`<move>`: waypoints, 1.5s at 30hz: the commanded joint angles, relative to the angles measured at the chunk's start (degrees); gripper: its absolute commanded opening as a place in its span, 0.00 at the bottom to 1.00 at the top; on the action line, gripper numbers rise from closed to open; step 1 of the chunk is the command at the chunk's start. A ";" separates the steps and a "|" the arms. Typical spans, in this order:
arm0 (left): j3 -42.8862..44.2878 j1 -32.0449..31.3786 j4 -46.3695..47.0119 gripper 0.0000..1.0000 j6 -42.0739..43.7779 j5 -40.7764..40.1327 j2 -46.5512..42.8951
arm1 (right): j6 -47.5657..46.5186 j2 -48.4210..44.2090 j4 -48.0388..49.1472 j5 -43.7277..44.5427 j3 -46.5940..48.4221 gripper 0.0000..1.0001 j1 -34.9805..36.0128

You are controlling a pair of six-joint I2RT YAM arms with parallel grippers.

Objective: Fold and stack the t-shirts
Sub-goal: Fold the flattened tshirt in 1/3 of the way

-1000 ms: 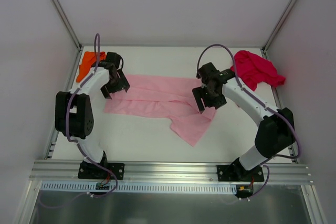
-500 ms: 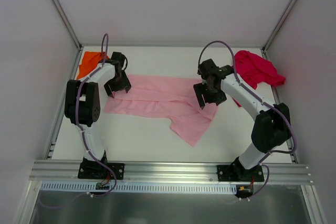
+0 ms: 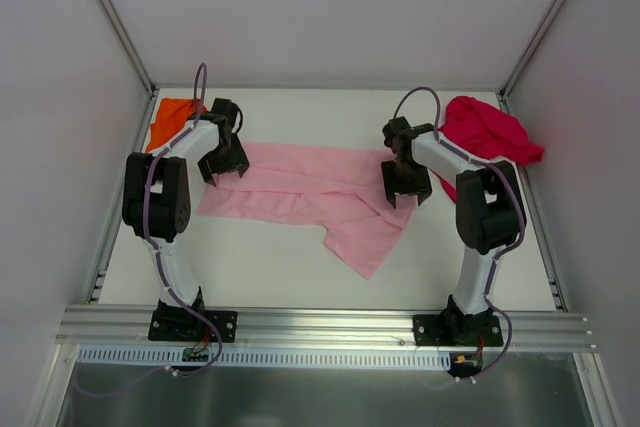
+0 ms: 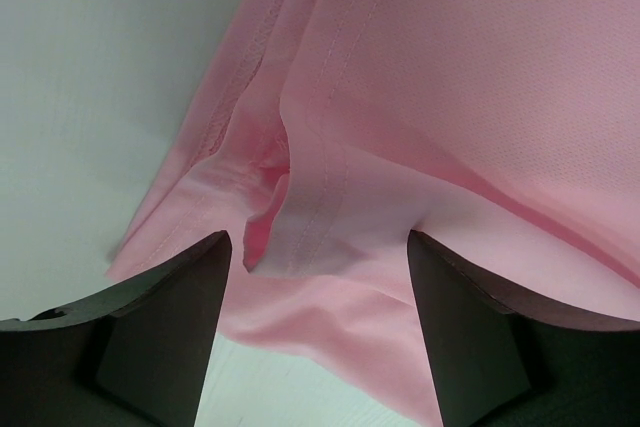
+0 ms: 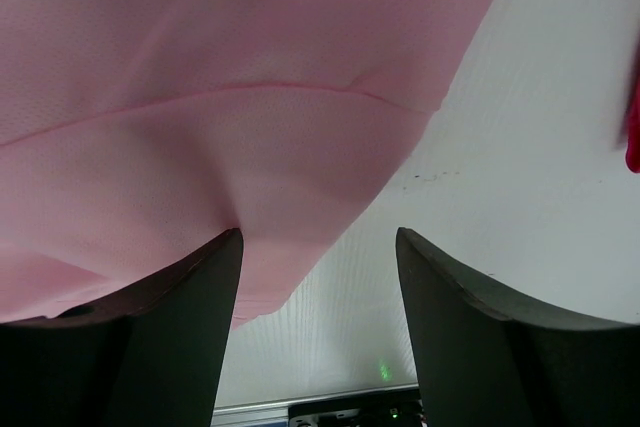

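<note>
At the middle of the table (image 3: 270, 257) the pink t-shirt (image 3: 300, 187) lies rumpled as I poise the left gripper (image 3: 224, 171) and right gripper (image 3: 402, 193), both partly open, over its ends; limp, light cloth, best pinched at stitched hems

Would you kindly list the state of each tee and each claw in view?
Pink tee: spread out, partly folded.
Orange tee: bunched, unfolded.
Red tee: crumpled, unfolded.
Left claw: open, at the pink tee's left edge.
Right claw: open, at the pink tee's right edge.
</note>
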 commanded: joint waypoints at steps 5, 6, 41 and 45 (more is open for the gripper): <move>1.59 0.10 -1.48 0.69 0.68 -1.88 -4.67 | 1.28 -0.13 2.29 0.22 0.72 0.67 -0.62; 1.59 0.10 -1.48 0.68 0.60 -1.79 -4.50 | 1.28 -0.05 2.21 -0.04 0.63 0.67 -0.71; -1.31 1.51 -0.78 0.00 0.86 -0.12 -7.40 | 2.86 0.83 1.51 -7.25 0.80 0.01 -4.40; -0.70 1.51 -0.95 0.00 0.86 -0.04 -7.13 | 2.33 0.83 -0.25 -6.46 4.06 0.01 -4.40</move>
